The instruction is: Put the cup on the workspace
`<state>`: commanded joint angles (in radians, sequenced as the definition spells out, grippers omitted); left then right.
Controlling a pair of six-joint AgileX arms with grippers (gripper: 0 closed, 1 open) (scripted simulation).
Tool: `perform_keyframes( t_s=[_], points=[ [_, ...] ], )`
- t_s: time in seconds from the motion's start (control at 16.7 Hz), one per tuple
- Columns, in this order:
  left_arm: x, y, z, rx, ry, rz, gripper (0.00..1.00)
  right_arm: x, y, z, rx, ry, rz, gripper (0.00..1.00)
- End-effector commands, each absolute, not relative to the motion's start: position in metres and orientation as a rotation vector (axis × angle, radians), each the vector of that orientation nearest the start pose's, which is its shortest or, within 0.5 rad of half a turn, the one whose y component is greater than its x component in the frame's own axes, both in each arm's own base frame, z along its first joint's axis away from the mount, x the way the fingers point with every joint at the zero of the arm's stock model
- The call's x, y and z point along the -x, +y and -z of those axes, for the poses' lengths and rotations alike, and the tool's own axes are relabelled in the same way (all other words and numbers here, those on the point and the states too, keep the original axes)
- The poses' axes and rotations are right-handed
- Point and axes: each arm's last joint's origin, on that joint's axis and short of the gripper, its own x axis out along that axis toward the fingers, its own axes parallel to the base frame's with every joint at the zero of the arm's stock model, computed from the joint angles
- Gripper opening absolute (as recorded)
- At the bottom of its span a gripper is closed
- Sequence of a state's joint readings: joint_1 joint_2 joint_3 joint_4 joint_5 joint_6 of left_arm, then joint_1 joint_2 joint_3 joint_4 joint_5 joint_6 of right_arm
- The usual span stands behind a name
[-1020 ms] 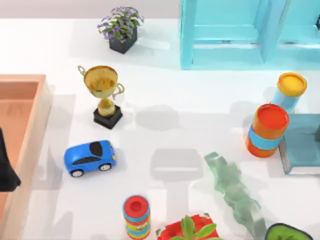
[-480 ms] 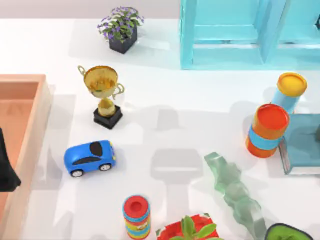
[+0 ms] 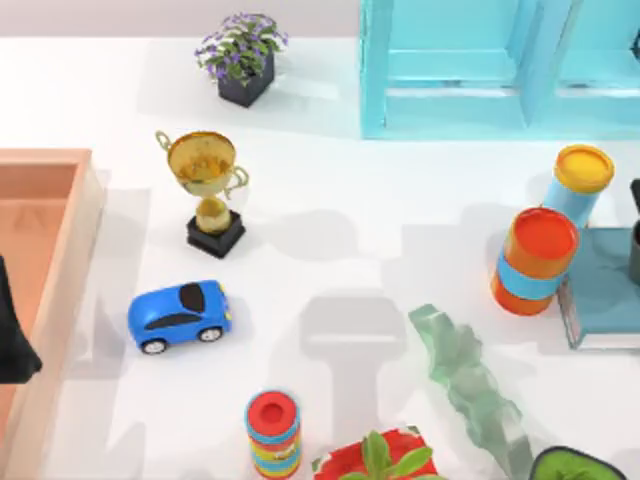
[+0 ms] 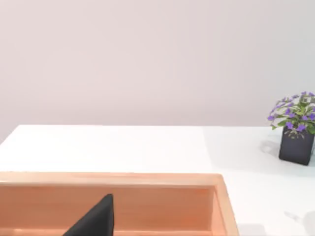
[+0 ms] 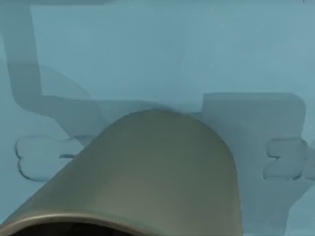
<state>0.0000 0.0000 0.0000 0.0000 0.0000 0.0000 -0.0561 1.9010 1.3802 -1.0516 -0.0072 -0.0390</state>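
Carrying step, I judge — the cup [image 5: 162, 167] fills the right wrist view, gripper state unclear; next, lower it onto the bare desk [image 3: 400, 210].

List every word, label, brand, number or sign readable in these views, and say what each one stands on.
There are none. The trophy, toy car, canisters, flower pot, tray, shelf and cup all show plain surfaces, with no writing, numbers or logos.

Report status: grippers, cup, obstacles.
Left gripper parked over peach wooden tray. Olive-grey cylindrical cup close under right wrist camera, above blue surface. Orange-and-blue canister stands nearby.
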Motion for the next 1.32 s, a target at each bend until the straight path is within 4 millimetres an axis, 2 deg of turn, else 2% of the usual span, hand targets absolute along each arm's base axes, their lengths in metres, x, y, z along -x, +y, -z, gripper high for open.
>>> perform_keyframes(
  t_s=[0.18, 0.96, 1.32],
  points=[
    [-0.1057, -0.0012, -0.16, 0.0, 0.0, 0.0, 1.0, -0.3533, -0.0166, -0.1807, -0.016, 1.572, 0.003, 1.0],
    [-0.1057, -0.0012, -0.16, 0.0, 0.0, 0.0, 1.0, -0.3533, -0.0166, -0.1807, -0.016, 1.572, 0.003, 0.02],
    [-0.1057, -0.0012, -0.16, 0.0, 0.0, 0.0, 1.0, -0.3533, -0.0166, -0.1807, -0.016, 1.572, 0.003, 0.0]
  ],
)
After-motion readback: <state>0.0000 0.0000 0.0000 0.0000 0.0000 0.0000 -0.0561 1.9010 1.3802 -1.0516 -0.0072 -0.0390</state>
